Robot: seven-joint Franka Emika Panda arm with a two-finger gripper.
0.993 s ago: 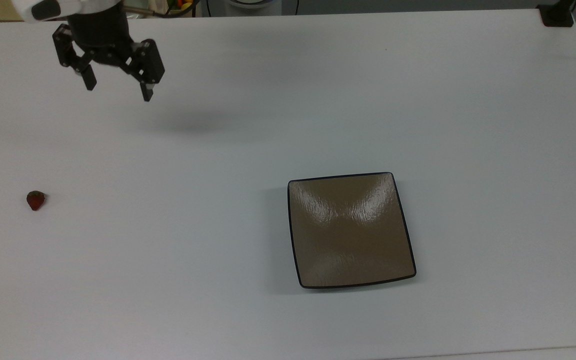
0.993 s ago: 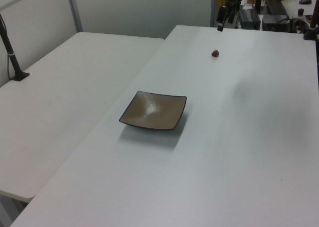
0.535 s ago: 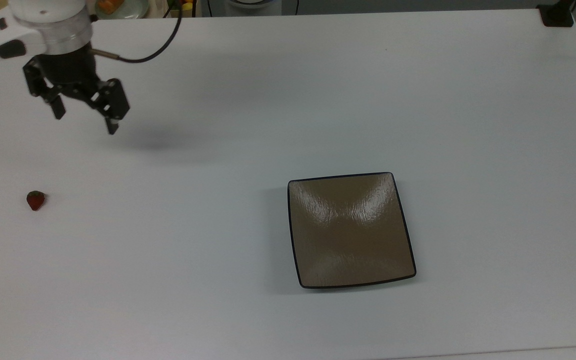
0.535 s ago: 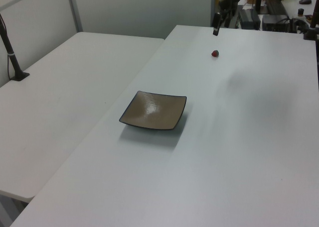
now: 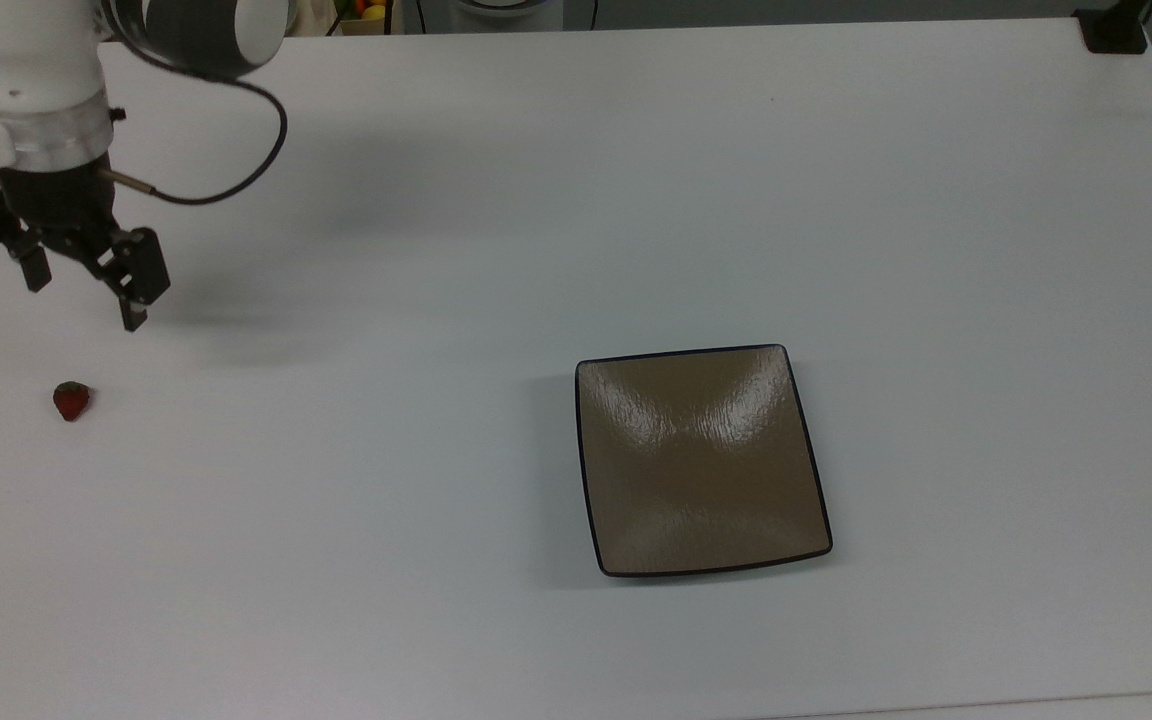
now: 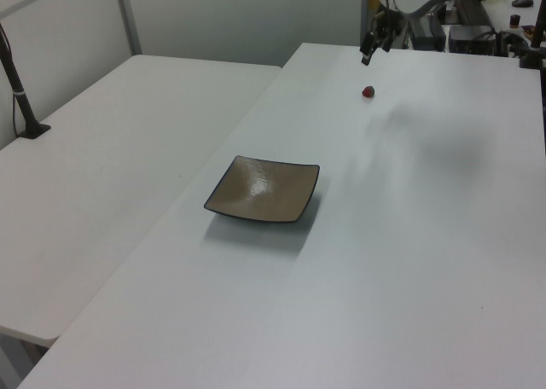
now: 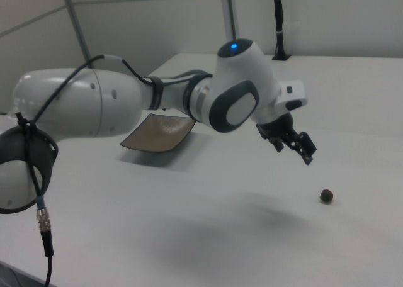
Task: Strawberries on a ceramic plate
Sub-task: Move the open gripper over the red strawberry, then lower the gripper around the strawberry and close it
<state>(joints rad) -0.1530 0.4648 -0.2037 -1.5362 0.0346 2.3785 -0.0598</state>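
Now: gripper (image 5: 84,303) wide open, holding nothing, above the table (image 5: 576,200) | strawberry (image 5: 71,400) near it | plate (image 5: 701,460) well apart, bare.

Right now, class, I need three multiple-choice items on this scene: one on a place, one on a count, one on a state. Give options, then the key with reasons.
1. In the top view, where does the strawberry lie?
A. on the plate
B. on the table, near the top view's left edge
C. between the fingers

2. How many strawberries are there?
A. one
B. two
C. four

3. What state is the gripper in?
A. shut on the strawberry
B. open and holding nothing
C. resting on the plate

Key: 1 B, the strawberry lies on bare table far from the plate. 2 A, a single red berry shows. 3 B, the fingers stand apart above the table with nothing between them.
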